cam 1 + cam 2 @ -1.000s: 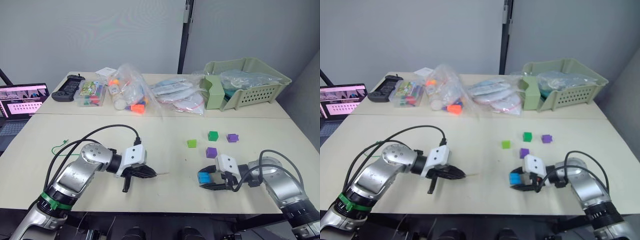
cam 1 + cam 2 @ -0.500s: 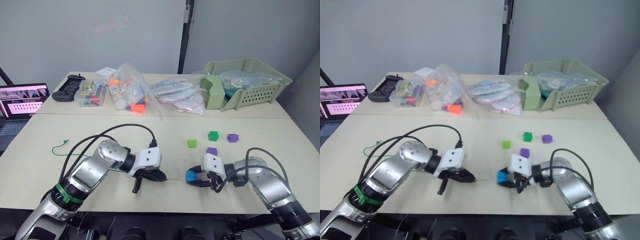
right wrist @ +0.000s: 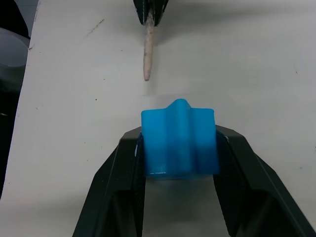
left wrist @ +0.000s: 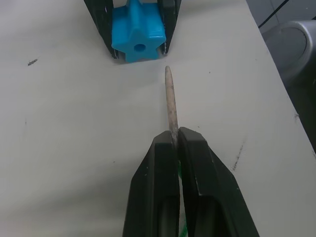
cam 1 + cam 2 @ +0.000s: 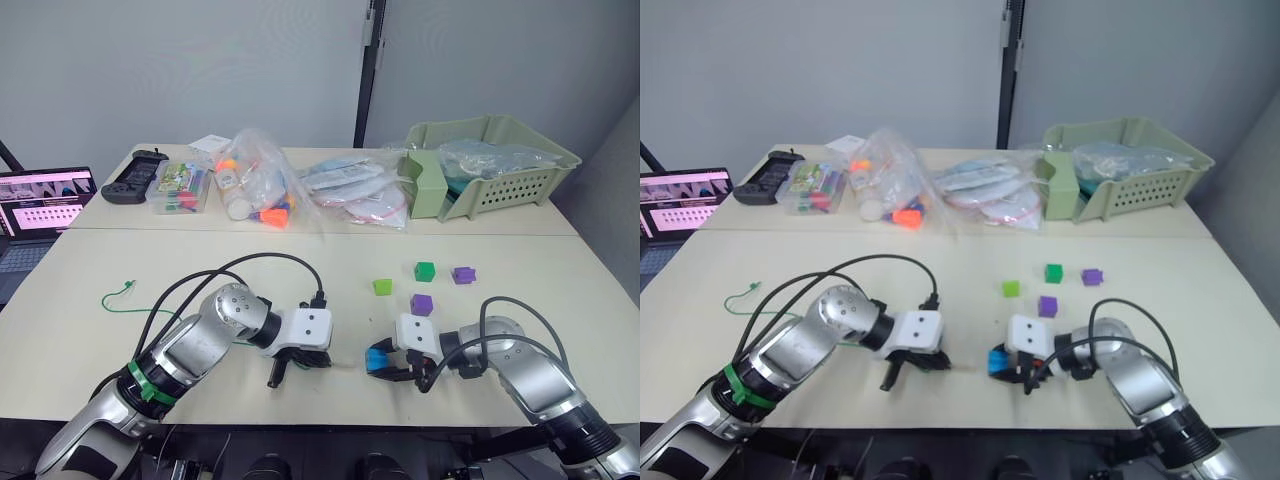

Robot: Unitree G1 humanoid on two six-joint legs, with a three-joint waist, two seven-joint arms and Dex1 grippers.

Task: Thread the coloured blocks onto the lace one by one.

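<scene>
The left claw (image 4: 174, 143) is squeezed tight on the lace (image 4: 170, 101), with the stiff pale tip sticking out in front of its fingers. The rest of the thin green lace trails back toward the left edge of the counter (image 5: 300, 255), where its knotted end (image 5: 118, 293) lies.

The right claw (image 3: 178, 148) is closed on the bright blue block (image 3: 179, 142), one black finger on each side. In the left wrist view the block has a star shape with a round hole in its middle. The hole faces the pale tip. The tip is very near the hole but not in it. The two claws face each other near the front edge of the counter, about in the middle.

The other blocks sit apart on the counter, a little further back and toward the right edge. The light green block (image 5: 383, 286) is furthest left. The dark green block (image 5: 425, 271) is behind it and to the right. One purple block (image 5: 463, 274) is just to the right of the dark green one. The other purple block (image 5: 422, 304) is closest to the right claw.

Along the back edge are clear plastic bags of toys (image 5: 258, 190), a green basket (image 5: 495, 165) and a black controller (image 5: 137, 175). A laptop (image 5: 40, 205) sits past the left edge.
</scene>
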